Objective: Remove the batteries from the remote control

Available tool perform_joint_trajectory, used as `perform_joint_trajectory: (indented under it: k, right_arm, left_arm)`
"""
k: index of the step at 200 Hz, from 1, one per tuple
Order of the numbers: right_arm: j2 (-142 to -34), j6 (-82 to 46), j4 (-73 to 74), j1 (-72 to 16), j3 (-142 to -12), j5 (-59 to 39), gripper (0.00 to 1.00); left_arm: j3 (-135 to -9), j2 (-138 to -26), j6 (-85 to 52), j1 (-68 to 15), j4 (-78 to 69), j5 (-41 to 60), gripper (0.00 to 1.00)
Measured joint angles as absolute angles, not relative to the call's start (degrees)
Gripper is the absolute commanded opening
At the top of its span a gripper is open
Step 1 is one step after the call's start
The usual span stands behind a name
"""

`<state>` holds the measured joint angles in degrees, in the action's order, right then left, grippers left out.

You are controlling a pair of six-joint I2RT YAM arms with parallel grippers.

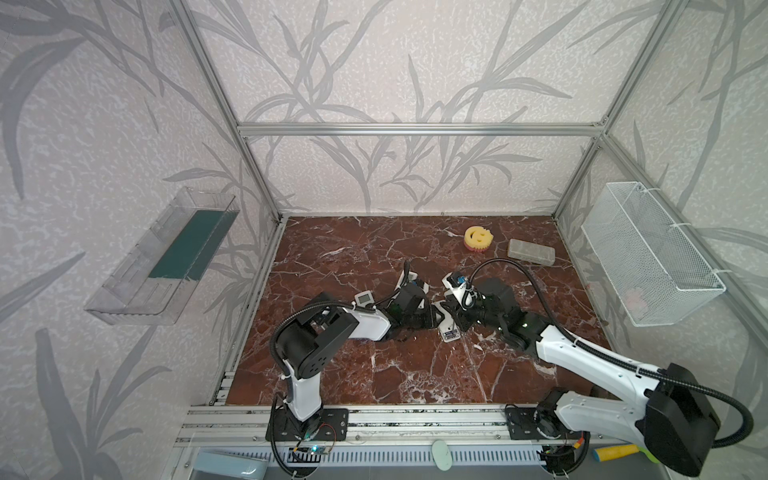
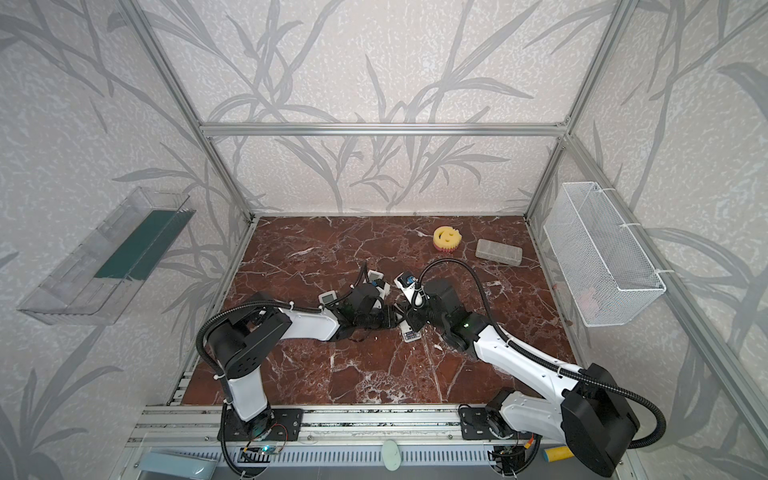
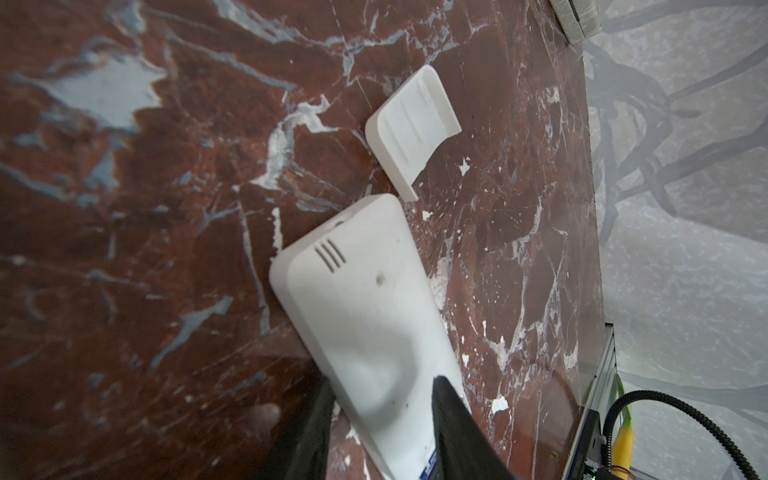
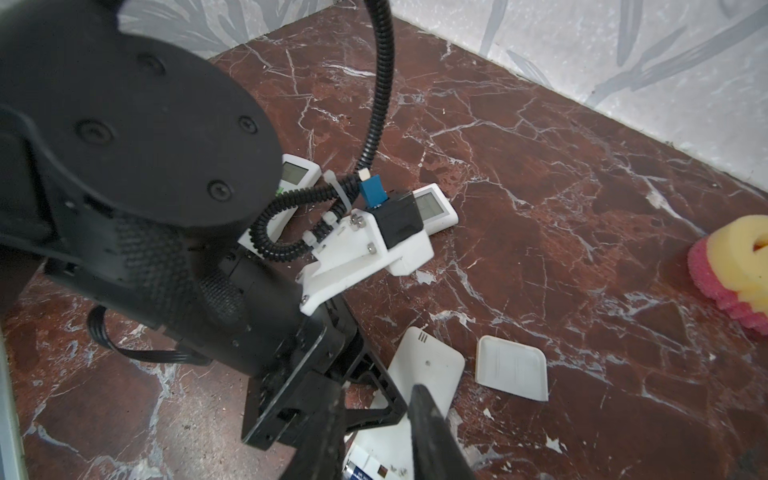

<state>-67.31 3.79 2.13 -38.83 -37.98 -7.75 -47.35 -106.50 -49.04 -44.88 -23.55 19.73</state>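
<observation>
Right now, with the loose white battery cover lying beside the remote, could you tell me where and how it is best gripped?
The battery cover lies loose on the table, apart from the remote. It is a thin, roughly square plate, so I would come down from above and pinch across two opposite straight edges. A sideways approach would likely only slide it.

In both top views we look down from high at the front toward the back wall [image 1: 415, 174], whole marble table [image 1: 415, 374] in sight. Our wrist cameras sit close — both catch the white remote [image 3: 365, 316] and loose cover [image 3: 413, 129].
</observation>
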Motion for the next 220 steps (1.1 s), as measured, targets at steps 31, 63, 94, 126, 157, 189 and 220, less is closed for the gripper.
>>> perform_joint_trajectory:
  k: [31,63,94,126,157,189,220]
  right_arm:
    - [-67.92,7.25,2.66,-38.06,-38.09,-11.88,0.0]
    - [-67.94,10.63,3.11,-37.98,-37.65,-15.16,0.0]
    - [-68.4,11.16,4.8,-37.82,-36.64,-16.56,0.0]
    - [-69.58,9.67,6.28,-37.8,-36.64,-15.44,0.0]
    - [-69.58,5.78,6.46,-37.78,-36.64,-12.75,0.0]
    - [-68.93,0.36,7.46,-37.78,-35.75,-9.13,0.0]
    - [-68.51,-4.62,8.34,-37.78,-35.03,-5.52,0.0]
  left_arm:
    - [-49.08,-107.83,-48.05,-44.47,-23.16,20.91,0.41]
    - [-51.55,-109.73,-46.5,-43.35,-22.5,23.73,0.41]
    - [-54.13,-111.57,-45.01,-42.54,-21.58,25.98,0.41]
    - [-56.4,-113.06,-43.62,-42.15,-20.69,27.42,0.41]
    - [-56.53,-113.14,-43.27,-41.87,-20.25,27.97,0.42]
    - [-54.11,-111.11,-43.44,-41.82,-20.36,27.7,0.45]
    - [-49.34,-106.34,-43.55,-41.45,-20.08,26.65,0.47]
